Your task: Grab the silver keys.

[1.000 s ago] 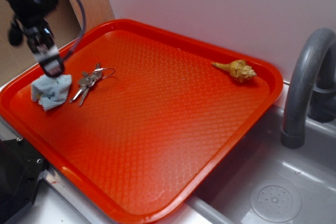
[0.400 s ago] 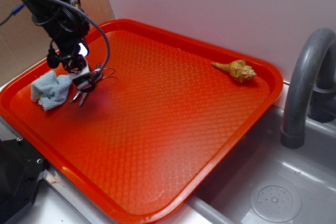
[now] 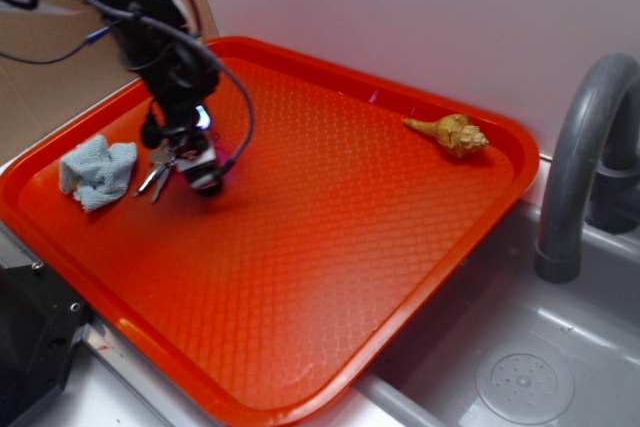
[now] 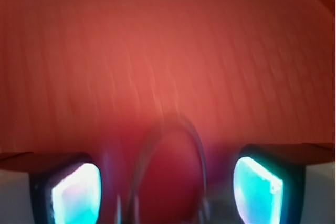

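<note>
The hand (image 3: 203, 173) hangs low over the left part of the orange tray (image 3: 330, 247), its two fingers spread apart with nothing clamped between them. In the wrist view the pale glowing fingertips (image 4: 76, 192) stand wide at either side, and a blurred thin wire ring (image 4: 170, 166) lies on the tray surface between them. The silver keys (image 3: 160, 169) lie flat on the tray near its left edge, their blades pointing toward the front-left; the hand partly hides their ring end from the exterior view. Just left of the keys sits a crumpled pale blue cloth (image 3: 96, 171), close but apart from them. A tan spiral seashell (image 3: 452, 133) rests well away, near the tray's far right corner. A grey faucet (image 3: 585, 147) rises beyond the tray's right edge, above a grey sink (image 3: 520, 367).
</note>
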`<state>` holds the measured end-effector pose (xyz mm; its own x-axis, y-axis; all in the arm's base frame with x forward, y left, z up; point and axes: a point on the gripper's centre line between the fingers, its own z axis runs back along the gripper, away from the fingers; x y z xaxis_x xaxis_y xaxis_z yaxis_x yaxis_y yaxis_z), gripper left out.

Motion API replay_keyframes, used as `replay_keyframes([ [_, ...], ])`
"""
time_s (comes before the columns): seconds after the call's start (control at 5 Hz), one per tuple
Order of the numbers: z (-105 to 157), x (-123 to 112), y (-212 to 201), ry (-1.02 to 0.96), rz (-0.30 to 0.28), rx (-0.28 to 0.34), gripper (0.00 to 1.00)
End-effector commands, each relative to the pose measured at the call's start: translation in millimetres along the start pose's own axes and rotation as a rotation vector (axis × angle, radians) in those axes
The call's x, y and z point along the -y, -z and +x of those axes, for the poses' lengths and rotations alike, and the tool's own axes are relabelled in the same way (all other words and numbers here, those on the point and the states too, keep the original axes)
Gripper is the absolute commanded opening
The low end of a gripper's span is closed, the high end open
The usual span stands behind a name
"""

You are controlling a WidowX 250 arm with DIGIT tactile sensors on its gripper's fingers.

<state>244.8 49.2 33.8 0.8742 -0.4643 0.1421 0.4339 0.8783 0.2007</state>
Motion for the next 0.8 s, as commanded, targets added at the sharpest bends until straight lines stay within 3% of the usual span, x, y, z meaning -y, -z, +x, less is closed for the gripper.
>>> replay_keyframes([
  [0.0,8.6,-8.9,1.2,-0.062,0.029,-0.056,0.0],
  [0.6,5.3,-5.4,-4.3,-0.055,0.042,-0.087,0.02],
])
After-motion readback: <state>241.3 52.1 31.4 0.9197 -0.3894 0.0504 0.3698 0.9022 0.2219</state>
